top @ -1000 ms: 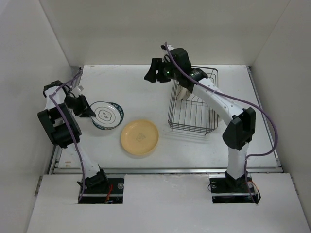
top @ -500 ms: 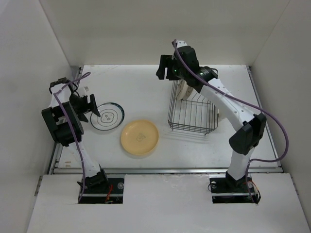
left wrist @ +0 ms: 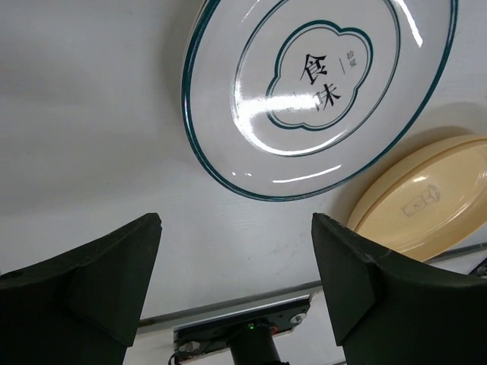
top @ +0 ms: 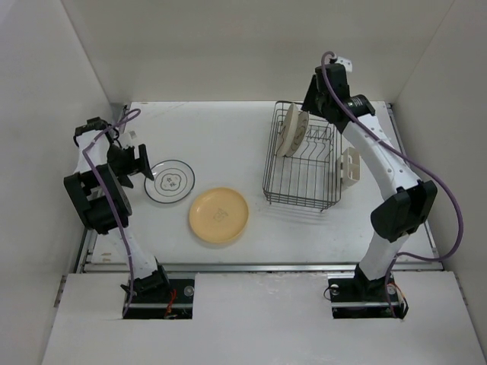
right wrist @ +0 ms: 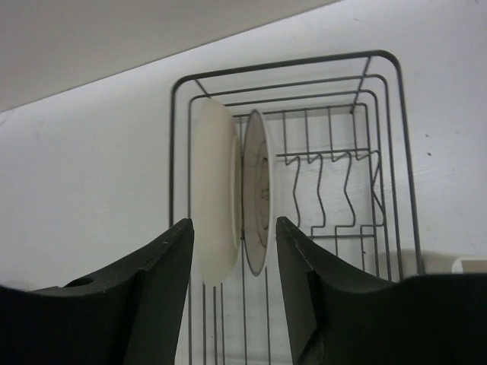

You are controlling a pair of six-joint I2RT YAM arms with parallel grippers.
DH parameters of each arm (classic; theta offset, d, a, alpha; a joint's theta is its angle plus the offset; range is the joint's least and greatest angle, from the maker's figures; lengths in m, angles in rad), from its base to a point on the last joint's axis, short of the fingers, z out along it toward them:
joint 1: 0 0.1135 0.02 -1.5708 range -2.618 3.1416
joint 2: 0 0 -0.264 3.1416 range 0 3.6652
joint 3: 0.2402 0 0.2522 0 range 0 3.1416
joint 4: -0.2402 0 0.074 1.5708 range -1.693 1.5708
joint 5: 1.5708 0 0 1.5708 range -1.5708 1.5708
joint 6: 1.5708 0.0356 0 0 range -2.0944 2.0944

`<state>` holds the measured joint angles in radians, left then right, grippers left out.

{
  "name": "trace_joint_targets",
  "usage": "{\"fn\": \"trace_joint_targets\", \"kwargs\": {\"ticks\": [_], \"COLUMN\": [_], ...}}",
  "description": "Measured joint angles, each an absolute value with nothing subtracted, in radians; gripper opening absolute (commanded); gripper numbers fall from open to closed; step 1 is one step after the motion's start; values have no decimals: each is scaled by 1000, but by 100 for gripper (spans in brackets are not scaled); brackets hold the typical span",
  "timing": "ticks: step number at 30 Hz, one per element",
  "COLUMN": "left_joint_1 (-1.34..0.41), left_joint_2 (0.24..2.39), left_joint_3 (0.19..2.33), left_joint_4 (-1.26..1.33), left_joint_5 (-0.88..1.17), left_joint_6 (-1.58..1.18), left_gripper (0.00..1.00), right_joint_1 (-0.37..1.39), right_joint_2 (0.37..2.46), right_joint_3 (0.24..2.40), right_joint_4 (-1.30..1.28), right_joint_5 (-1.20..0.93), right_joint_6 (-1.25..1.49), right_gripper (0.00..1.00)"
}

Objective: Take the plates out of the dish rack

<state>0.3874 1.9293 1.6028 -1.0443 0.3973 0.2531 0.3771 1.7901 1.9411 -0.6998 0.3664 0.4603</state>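
A white plate with a thin dark rim and a centre motif [top: 170, 182] [left wrist: 319, 84] lies flat on the table at the left. To its right lies a yellow-orange plate [top: 219, 214] [left wrist: 426, 198]. My left gripper [top: 141, 163] [left wrist: 236, 258] stands open just left of the white plate, holding nothing. Two plates stand upright at the far left end of the dark wire dish rack [top: 302, 190] [right wrist: 388, 68]: a cream one [top: 284, 131] [right wrist: 215, 190] and a white one [right wrist: 257, 190]. My right gripper [top: 314, 100] [right wrist: 234, 224] hovers open above them, touching neither.
A small beige cutlery holder [top: 350, 166] hangs on the rack's right side. White walls close in the table at left, back and right. The table's front rail [left wrist: 228, 312] and my left arm's base show in the left wrist view.
My left gripper opened and let go of the white plate. The right arm swung from left of the rack to above its far end, its jaws narrowing somewhat.
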Motion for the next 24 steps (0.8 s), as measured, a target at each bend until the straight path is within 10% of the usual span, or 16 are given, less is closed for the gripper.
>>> {"fn": "trace_joint_targets", "kwargs": {"ticks": [14,20,24], "left_joint_1": [388,387,387], "left_joint_2": [1763,1749,1731], "left_joint_3": [1565,1558,1554], "left_joint_4": [-1017,-1021,-1020], "left_joint_5": [362,362,361], "left_joint_6": [242,241,241], "left_gripper": [78,78,78], "right_joint_1": [341,335,335], "right_joint_2": [1932,2034,2036], "right_joint_3": [1887,1882,1890], "right_joint_4": [-733,-733,-740], "right_joint_5": [418,363,387], "right_joint_6": [505,498,492], "right_gripper": [47,2,0]}}
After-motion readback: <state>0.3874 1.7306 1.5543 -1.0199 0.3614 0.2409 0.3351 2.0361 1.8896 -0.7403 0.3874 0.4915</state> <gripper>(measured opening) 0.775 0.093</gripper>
